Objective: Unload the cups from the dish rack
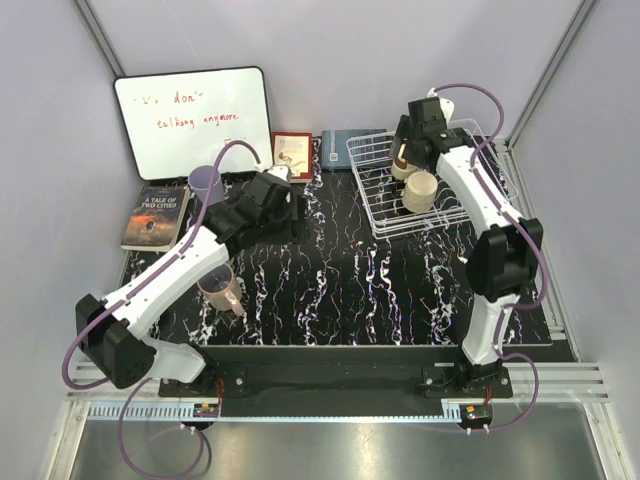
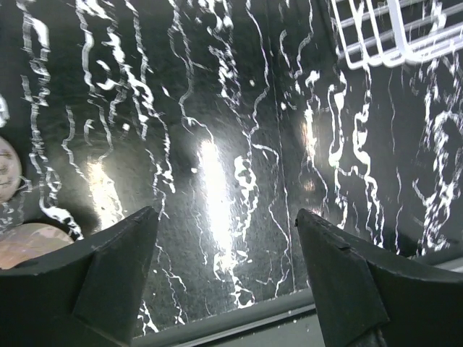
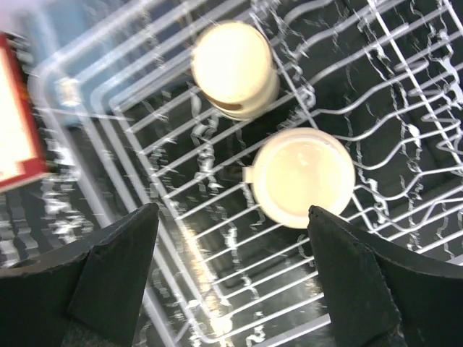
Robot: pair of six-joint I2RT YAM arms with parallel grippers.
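— Which step is in hand?
— A cup is about to be picked. The right pincer [image 3: 231, 213] is held wide apart above two cream cups [image 3: 304, 177] in the dish rack [image 1: 365, 165]; it must be lowered around one.
— And outside?
— One lavender cup [image 1: 205, 183] and one pink cup [image 1: 220, 288] are set on the bench [image 1: 350, 290]. The left pincer [image 2: 226, 213] is held apart, empty

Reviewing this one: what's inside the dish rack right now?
Two cream cups sit in the dish rack, below the open right gripper. In the top view the right arm covers the rack's far right part, so that part is hidden.
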